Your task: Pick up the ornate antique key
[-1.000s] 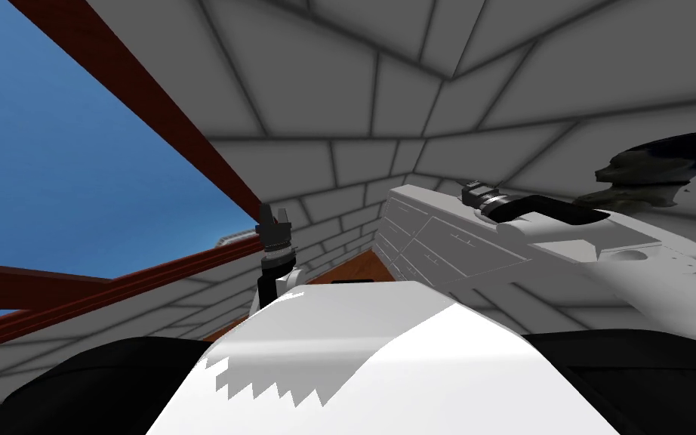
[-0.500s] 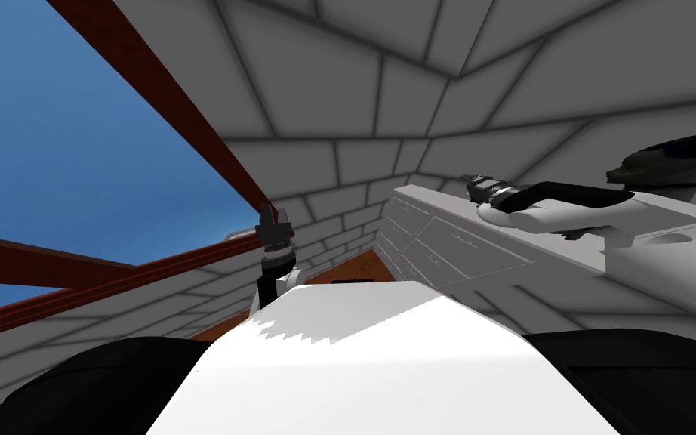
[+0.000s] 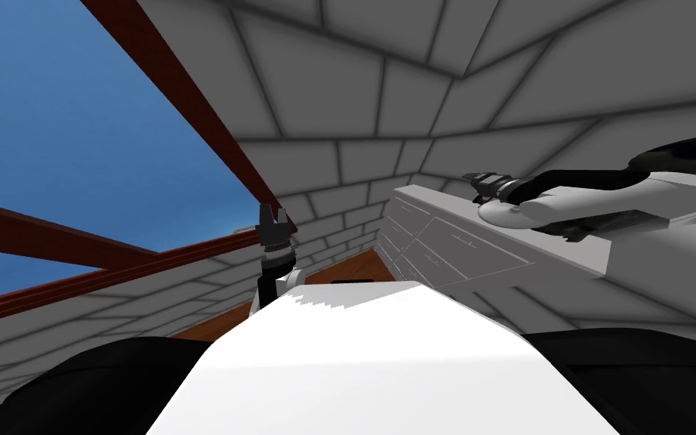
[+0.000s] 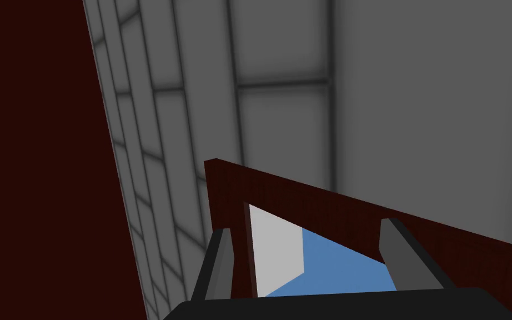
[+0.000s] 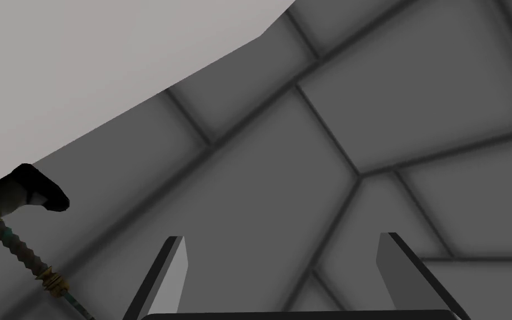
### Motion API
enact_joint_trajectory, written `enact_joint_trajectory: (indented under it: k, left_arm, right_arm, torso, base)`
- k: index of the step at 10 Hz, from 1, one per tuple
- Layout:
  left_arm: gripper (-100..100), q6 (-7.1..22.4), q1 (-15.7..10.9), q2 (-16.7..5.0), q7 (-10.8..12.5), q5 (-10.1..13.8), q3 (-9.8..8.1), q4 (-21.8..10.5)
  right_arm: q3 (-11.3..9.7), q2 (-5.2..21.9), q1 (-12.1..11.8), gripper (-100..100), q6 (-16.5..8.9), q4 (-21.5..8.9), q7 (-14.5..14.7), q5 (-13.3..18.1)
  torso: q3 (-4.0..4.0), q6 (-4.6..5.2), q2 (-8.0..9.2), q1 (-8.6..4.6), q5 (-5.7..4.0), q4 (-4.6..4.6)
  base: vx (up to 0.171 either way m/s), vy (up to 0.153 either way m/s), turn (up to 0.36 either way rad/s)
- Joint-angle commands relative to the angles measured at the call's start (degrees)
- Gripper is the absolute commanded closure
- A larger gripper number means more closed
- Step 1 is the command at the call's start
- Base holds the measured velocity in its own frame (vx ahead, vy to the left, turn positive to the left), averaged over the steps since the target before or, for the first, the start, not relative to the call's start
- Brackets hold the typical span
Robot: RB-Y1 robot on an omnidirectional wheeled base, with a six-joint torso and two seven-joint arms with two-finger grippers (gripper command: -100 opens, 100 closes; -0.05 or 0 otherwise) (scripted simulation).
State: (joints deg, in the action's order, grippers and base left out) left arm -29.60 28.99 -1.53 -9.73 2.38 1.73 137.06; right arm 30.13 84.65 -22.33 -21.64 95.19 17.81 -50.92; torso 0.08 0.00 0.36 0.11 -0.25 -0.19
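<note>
**Step in hand (judged):** approach; the grasp is not yet made. The right gripper [image 5: 285, 272] reaches over the top of the white drawer unit [image 3: 445, 242], right of centre in the head view; its 2 fingers stand apart with nothing between them.

**Location of the task item:** the key [image 5: 21, 253] has a twisted teal shaft, 2 gold collars and a dark end piece; it lies just beside 1 finger of the right gripper, outside the gap, and is not touched. Whether it rests on the pale surface [image 5: 83, 66] next to it cannot be told.

**Next move (judged):**
1. Shift the right gripper sideways toward the key until the shaft sits between the fingers.
2. Set the fingers across the shaft, not along it.
3. Lower; close.

The shaft is thin; a shallow or off-centre closure is likely to let it slip or to push it away.

**Left gripper** [image 3: 273, 225]: upright, left of centre in the head view; its 2 fingers are apart and hold nothing.

**Containers:** the drawer unit shows several drawer fronts, all appearing shut; contents hidden.
</note>
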Motion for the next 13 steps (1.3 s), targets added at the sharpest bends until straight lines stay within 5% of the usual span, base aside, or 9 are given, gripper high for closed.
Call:
enact_joint_trajectory:
  k: [1,8,13]
  left_arm:
    - [0,0.0,0.0,0.0,0.0,0.0,0.00,0.0]
    - [0,0.0,0.0,0.0,0.0,0.0,0.00,0.0]
    - [0,0.0,0.0,0.0,0.0,0.0,0.00,0.0]
  right_arm:
    - [0.7,2.9,-1.7,-100,-1.6,-2.2,2.8,-2.5]
    - [-0.7,12.0,-4.5,-100,-4.8,-8.3,9.3,-7.3]
    - [-3.8,19.5,-8.7,-100,-7.5,-14.5,16.7,-11.9]
  torso:
    - [0.00,0.00,0.00,0.00,0.00,0.00]
    - [0.00,-0.01,0.01,-0.12,-0.04,0.00]
    - [-0.01,0.00,-0.01,-0.11,-0.04,-0.01]
  base:
    - [-0.051,-0.046,0.072]
    - [-0.050,-0.054,0.067]
    - [-0.049,-0.075,0.092]
